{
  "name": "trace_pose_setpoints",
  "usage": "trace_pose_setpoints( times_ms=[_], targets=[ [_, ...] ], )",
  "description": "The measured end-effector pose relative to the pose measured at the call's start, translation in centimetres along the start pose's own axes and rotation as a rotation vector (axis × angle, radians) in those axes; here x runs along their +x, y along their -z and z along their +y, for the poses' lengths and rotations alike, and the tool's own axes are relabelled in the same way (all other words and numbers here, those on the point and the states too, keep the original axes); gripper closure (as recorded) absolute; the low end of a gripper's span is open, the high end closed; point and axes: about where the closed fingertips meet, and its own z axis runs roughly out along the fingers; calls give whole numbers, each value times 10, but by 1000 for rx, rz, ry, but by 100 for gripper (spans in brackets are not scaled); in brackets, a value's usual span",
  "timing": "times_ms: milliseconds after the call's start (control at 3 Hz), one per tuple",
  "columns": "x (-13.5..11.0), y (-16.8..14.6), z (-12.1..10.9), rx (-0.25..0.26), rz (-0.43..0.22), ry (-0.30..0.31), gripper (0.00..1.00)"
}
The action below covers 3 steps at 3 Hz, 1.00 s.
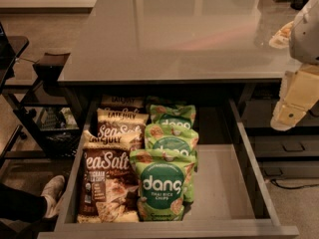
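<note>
An open grey drawer (249, 168) sticks out from under a grey counter (169, 34). Inside on the left is a row of brown Late July Sea Salt chip bags (107, 183), standing one behind another. Beside them in the middle stands a row of green Dang Thai rice chip bags (162, 188). The drawer floor to the right of the bags is bare. My gripper (288, 114), cream and white, hangs at the right edge of the view. It is above and to the right of the drawer, beside the counter's front corner, and touches nothing. The green bags are the nearest items.
A black cart (45, 118) stands left of the counter. A person's leg and white shoe (51, 189) lie on the floor at lower left. A pale finger of my gripper hangs over the counter's right side. More drawers (286, 148) sit behind the gripper.
</note>
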Motion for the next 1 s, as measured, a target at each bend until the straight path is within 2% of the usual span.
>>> trace_pose_setpoints(
  times_ms=[333, 667, 1000],
  targets=[
    [0, 0, 0, 0, 0, 0, 0],
    [-1, -22, 15, -37, -28, -31, 0],
    [-6, -65, 54, -113, -93, -90, 0]
  ],
)
